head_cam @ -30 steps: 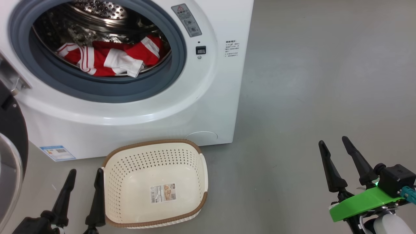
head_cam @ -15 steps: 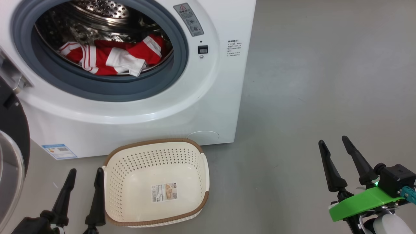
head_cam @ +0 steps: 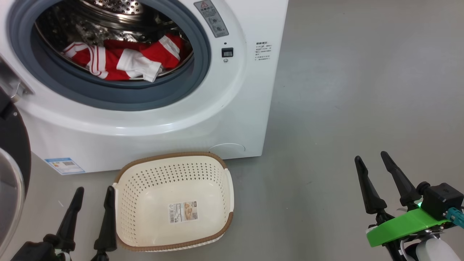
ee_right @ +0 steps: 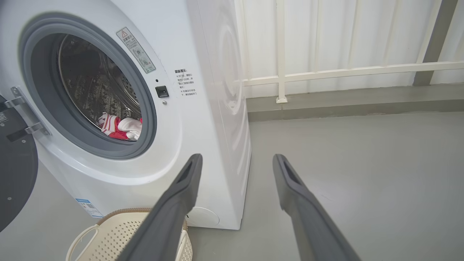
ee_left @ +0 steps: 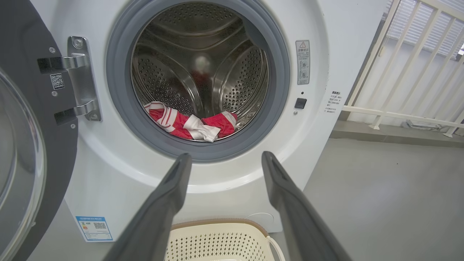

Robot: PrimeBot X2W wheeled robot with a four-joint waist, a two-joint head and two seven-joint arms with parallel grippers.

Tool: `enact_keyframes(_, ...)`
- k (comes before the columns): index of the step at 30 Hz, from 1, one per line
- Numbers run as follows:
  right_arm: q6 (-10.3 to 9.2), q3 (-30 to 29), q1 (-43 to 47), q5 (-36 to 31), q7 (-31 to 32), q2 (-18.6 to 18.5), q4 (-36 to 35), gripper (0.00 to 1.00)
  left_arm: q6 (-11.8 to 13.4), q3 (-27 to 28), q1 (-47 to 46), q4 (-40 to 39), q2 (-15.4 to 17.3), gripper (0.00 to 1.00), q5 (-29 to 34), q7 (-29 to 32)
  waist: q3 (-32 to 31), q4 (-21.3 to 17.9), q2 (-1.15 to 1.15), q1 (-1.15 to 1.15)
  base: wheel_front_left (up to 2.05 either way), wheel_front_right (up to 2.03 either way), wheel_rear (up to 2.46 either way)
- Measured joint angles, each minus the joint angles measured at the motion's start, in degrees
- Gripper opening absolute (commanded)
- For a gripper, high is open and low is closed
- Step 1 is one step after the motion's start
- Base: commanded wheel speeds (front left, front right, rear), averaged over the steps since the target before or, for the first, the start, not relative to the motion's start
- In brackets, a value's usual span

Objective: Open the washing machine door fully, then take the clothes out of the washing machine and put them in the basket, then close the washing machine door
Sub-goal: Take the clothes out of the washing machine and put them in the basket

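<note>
washing machine door open | clothes in drum | basket on floor | left tool spread | right tool spread

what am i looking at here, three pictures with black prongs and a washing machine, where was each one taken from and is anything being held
This is a wheeled robot with two arms, seen through its own cameras. The head view looks down from its head. The dark fingers at lower left are its left jaws, and the fingers at lower right are its right jaws. Both stand open and hold nothing. The other two pictures come from a camera on each wrist, looking along that arm's own fingers.

In front of the robot stands a white washing machine, its round black-rimmed door swung open to the left. Red and white clothes lie in the steel drum. A cream basket sits on the grey floor before the machine, holding nothing but a label on its bottom.
</note>
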Motion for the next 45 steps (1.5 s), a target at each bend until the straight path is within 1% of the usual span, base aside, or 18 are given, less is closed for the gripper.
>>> enact_keyframes(20, 0.00, 0.03, -0.43, -0.04, 0.00, 0.75, -0.20, 1.00, 0.00, -0.04, -2.04, 0.04, 0.31, 1.00, -0.41, 0.00, 2.22, 0.74, 0.00, 0.00, 0.82, -0.83, 0.02)
enact_keyframes(32, 0.00, 0.23, -1.58, -0.18, 0.00, 0.89, -0.16, 1.00, 0.00, 0.00, -3.05, 1.22, 0.27, 1.00, 0.13, 0.00, 2.97, 1.29, 0.00, 0.00, 0.15, -0.15, 0.00)
enact_keyframes(38, 0.00, 0.26, -1.64, -0.18, 0.00, 1.07, -0.19, 1.00, 0.00, -0.11, -4.29, 4.41, 0.01, 1.00, 1.49, 0.01, 3.66, 1.12, 0.00, 0.00, 0.00, 0.00, 0.00)
enact_keyframes(42, 0.00, 0.34, -2.66, -0.18, 0.00, 1.30, -0.24, 1.00, 0.00, -0.48, -8.37, 7.42, -0.15, 1.00, 3.18, 0.01, 4.76, 0.87, 0.00, 0.00, 0.00, 0.00, 0.00)
enact_keyframes(45, 0.00, 0.46, -3.63, -0.19, 0.00, 1.52, -0.43, 1.00, 0.00, -1.25, -12.60, 11.52, -0.22, 1.00, 4.09, 0.01, 5.82, 0.55, 0.00, 0.00, 0.00, 0.00, 0.00)
